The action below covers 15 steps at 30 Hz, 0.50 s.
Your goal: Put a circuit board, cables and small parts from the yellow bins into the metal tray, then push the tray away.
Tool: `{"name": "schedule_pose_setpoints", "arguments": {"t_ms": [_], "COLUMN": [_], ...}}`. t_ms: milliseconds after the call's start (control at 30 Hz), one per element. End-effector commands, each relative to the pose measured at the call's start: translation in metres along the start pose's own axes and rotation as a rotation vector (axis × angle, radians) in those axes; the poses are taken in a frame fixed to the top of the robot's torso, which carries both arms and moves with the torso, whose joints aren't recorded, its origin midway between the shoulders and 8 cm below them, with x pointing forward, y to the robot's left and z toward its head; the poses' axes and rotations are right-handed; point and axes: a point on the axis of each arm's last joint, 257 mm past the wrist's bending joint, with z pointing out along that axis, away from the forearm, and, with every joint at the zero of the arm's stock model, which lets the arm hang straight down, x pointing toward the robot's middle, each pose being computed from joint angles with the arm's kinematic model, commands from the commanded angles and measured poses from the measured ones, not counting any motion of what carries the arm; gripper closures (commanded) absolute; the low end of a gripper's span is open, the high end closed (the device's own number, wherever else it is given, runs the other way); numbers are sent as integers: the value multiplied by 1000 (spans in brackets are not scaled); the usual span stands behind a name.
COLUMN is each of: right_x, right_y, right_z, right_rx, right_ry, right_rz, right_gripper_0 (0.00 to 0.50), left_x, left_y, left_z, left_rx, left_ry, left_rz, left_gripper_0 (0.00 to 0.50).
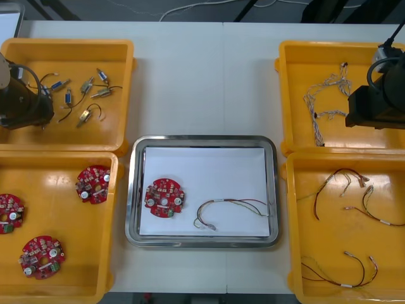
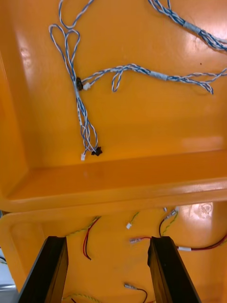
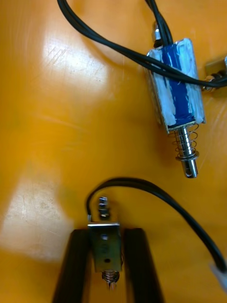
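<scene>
Yellow bins, red boards, blue-white twisted cables, shiny tray w/ white inside.

From my end: the metal tray, white inside, sits mid-table; one round red circuit board lies flat at its left side, a thin looped cable just beside it; one small metal part is pinched in my left tool, low over the far-left yellow bin

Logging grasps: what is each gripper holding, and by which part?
The left gripper, in the far-left yellow bin, grips a small metal part by its metal body; the right gripper, open, holds nothing.
</scene>
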Motion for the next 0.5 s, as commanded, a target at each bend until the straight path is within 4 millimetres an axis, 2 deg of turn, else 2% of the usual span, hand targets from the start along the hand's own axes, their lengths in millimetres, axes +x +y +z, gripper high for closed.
{"name": "schedule_pose_setpoints", "arguments": {"t_ms": [33, 200, 300, 500], "right_x": [-24, -35, -41, -58], "right_y": [-27, -32, -34, -43], "right_z": [-8, -3, 2, 7], "right_rx": [34, 29, 19, 4], "right_ry": [-63, -70, -73, -80], "right_rz": [-96, -171, -207, -276], "right_gripper_0": [0, 0, 0, 0], "left_x": [-37, -37, -37, -25], "left_y": [9, 5, -2, -7], "left_z": [-27, -27, -37, -78], "left_rx": [-19, -7, 0, -9], "left_ry": [-70, -68, -61, 10], "left_rz": [131, 133, 150, 170], "left_gripper_0": [500, 500, 500, 500]}}
